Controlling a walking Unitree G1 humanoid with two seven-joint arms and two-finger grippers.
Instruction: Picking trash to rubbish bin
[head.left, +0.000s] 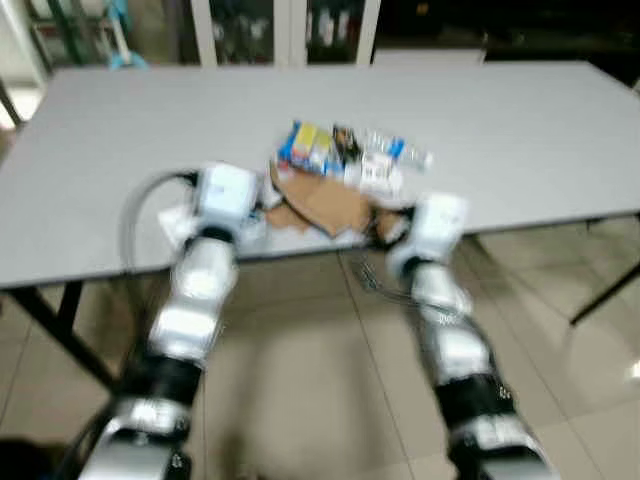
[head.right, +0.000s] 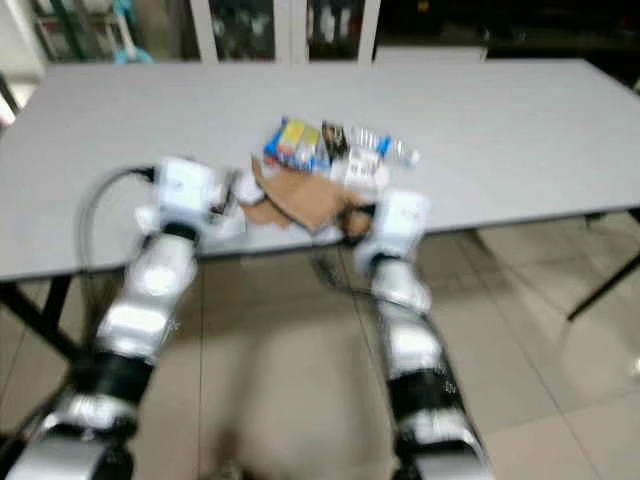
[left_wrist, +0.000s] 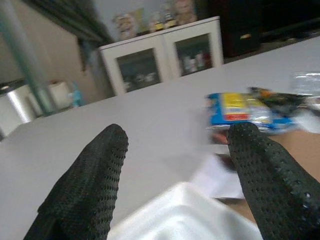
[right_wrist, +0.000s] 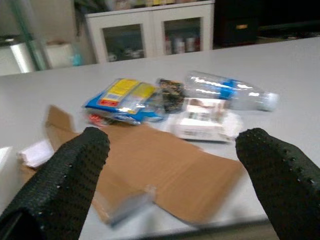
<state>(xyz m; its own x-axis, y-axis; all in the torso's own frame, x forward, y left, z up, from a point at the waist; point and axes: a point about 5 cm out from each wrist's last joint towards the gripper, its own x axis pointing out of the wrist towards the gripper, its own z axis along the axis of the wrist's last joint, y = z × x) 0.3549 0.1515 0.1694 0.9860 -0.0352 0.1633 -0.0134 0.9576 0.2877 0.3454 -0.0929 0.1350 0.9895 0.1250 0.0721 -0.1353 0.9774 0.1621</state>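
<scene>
A heap of trash lies near the front edge of the grey table (head.left: 520, 120): a blue-and-yellow packet (head.left: 305, 145), a clear plastic bottle (right_wrist: 225, 90), a white packet (right_wrist: 202, 120), a dark wrapper (right_wrist: 170, 95) and a flat piece of brown cardboard (head.left: 325, 205). My left gripper (left_wrist: 178, 132) is open at the heap's left side, over a white tray (left_wrist: 185, 210), with the blue packet (left_wrist: 240, 107) beyond its fingers. At the table's edge my right gripper (right_wrist: 175, 135) is open and faces the cardboard (right_wrist: 165, 165). Neither holds anything.
A white cabinet (head.left: 290, 30) with glass doors stands behind the table. The white tray (head.left: 175, 222) lies by my left wrist. Black table legs (head.left: 60, 330) stand at the left and far right over a tiled floor (head.left: 320, 330).
</scene>
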